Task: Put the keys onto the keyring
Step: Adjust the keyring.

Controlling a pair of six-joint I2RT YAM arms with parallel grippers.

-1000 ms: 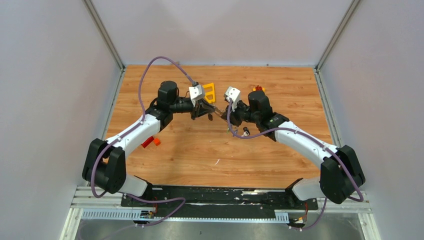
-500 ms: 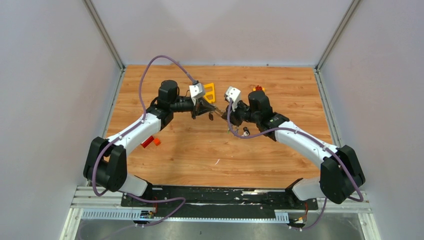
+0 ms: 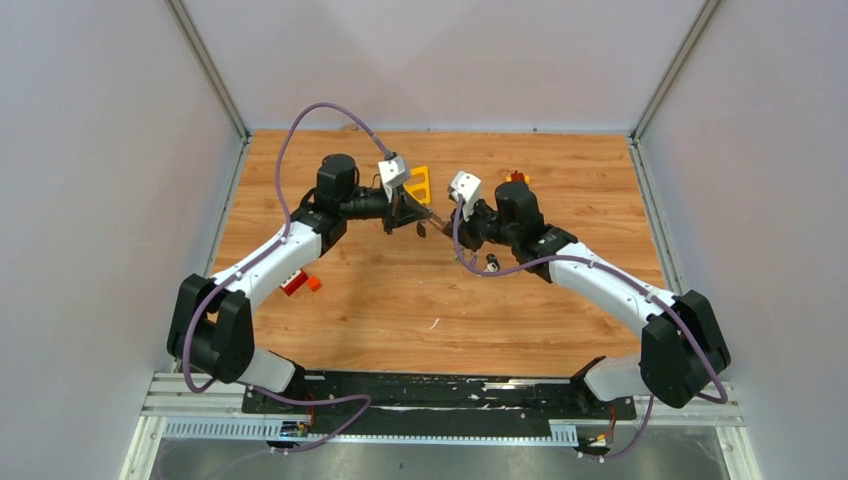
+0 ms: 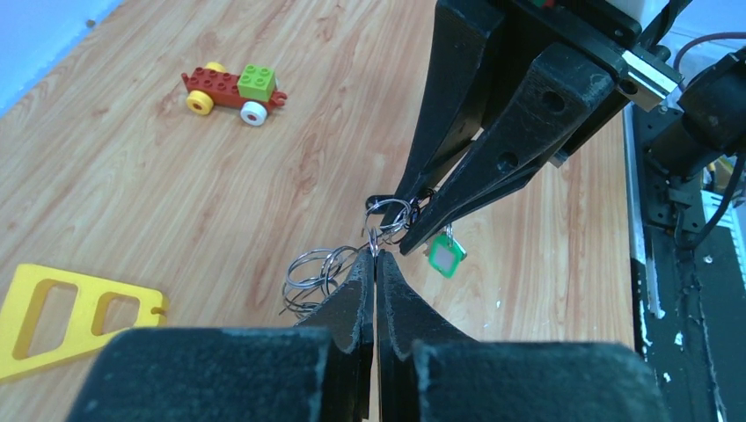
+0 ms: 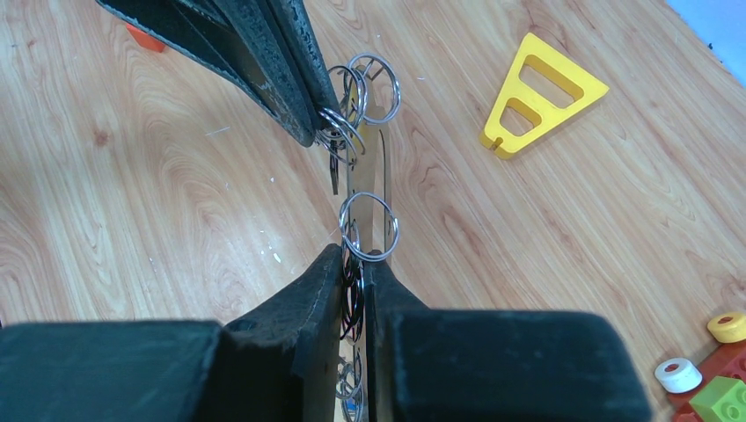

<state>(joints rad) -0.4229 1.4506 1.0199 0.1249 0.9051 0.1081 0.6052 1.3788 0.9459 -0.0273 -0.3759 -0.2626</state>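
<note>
While arms meet in air just beside yellow triangle frame (image 3: 419, 184), we see left gripper (image 4: 375, 260) pressed together on wire ring of keys (image 4: 446, 256), and right gripper (image 5: 354, 257) pinching keyring (image 5: 385, 176). We judge the metal light, stiff and slippery; best pinched on flat sides, close to fingertips.

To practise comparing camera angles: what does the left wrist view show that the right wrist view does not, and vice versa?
Only the left wrist view: a green tag, and the toy car whole. Only the right wrist view: an orange block at the top edge. Both: the yellow triangle, the wire rings, and the left gripper and right gripper meeting tip to tip at those rings.
</note>
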